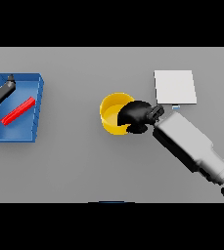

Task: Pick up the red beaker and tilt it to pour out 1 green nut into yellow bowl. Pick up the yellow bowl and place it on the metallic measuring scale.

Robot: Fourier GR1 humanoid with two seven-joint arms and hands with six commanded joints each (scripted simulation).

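The yellow bowl (112, 114) stands on the table near the middle. My right hand (137, 115) is on the bowl's right side, its fingers curled over the rim, and it hides that part of the bowl. I cannot see inside the bowl well enough to tell whether a nut lies there. The metallic measuring scale (175, 87) is a pale square plate to the right and behind the bowl. The red beaker (18, 111) lies slanted inside a blue tray (34, 90) at the far left. My left hand (4, 91) hovers over the tray's back left corner with straight fingers, apart from the beaker.
The blue tray takes up the left edge of the table. My right forearm (191, 145) stretches from the lower right towards the bowl, just in front of the scale.
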